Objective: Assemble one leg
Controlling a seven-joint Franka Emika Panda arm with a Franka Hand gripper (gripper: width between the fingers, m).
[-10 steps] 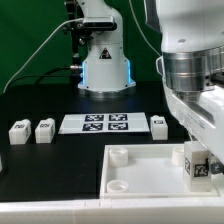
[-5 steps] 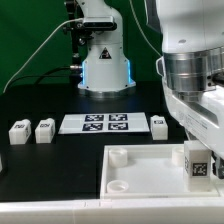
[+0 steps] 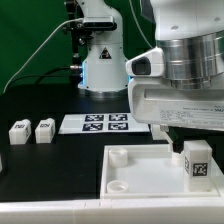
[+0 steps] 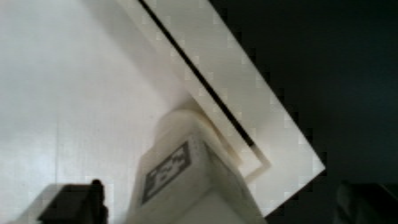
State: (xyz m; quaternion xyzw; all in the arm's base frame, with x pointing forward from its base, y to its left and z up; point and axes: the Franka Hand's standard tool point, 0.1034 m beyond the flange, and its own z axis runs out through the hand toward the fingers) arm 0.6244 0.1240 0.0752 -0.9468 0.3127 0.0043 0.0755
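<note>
The leg (image 3: 196,159) stands upright in the tray (image 3: 140,170) at the exterior view's right — the wrist view (image 4: 178,170) does not show its base; gripper (image 3: 178,143) state unclear.

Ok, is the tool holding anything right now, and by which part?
Cannot tell. The tool sits just over the top end of the leg, which stands upright in the tray corner, but neither view shows its fingers closed on it.

You've got the marker board (image 3: 95,123) flat at worktop (image 3: 60,165) centre, two small white blocks (image 3: 18,131) (image 3: 44,130) at its 9 o'clock, white tray (image 3: 140,180) at 5 o'clock.
</note>
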